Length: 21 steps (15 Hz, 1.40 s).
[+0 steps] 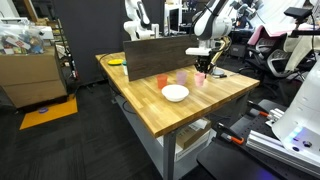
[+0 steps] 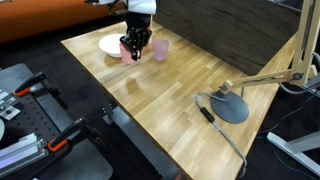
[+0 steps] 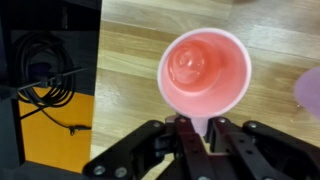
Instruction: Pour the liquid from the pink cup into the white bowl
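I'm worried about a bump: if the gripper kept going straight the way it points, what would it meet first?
Most likely the table top: the gripper points down, holding the pink cup by its near rim, with a finger on each side.

Seen from my exterior cameras, the wooden table [image 1: 200, 105] stood on dark carpet [image 1: 80, 150], a cardboard box [image 1: 30, 78] and yellow floor mat [image 1: 48, 110] alongside, office chairs [image 1: 278, 60] beyond.
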Tool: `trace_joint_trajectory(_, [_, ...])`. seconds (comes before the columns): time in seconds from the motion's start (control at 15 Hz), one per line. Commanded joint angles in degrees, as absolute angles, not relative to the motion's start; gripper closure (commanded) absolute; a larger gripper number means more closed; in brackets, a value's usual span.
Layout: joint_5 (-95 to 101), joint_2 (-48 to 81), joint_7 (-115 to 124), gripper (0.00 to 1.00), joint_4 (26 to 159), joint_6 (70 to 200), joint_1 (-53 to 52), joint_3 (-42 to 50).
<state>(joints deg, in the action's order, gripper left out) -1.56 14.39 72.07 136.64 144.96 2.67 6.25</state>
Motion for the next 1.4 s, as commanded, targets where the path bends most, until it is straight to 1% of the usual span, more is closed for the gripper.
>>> trace_joint_trajectory(0.0, [-6.9, 18.8, 67.9, 0.96, 133.9, 149.4, 3.1, 5.6])
trace_joint_trajectory(0.33, [-7.8, 25.7, 64.0, 0.96, 127.8, 148.4, 2.7, 6.7])
trace_joint_trajectory(0.67, [-6.0, 27.9, 62.2, 0.96, 123.9, 146.9, 1.6, 8.6])
trace_joint_trajectory(0.73, [-6.2, 27.8, 61.6, 0.60, 123.7, 146.7, 1.5, 8.5])
trace_joint_trajectory(0.8, [-6.2, 27.7, 61.0, 0.59, 123.5, 146.4, 1.4, 8.3])
trace_joint_trajectory(0.93, [-6.2, 27.6, 60.3, 0.47, 123.3, 146.2, 0.9, 8.3])
trace_joint_trajectory(1.2, [-6.3, 27.4, 59.7, 0.19, 123.9, 145.9, 0.0, 8.2])
trace_joint_trajectory(1.33, [-5.8, 26.8, 60.1, 0.04, 124.5, 145.5, -0.5, 8.7])
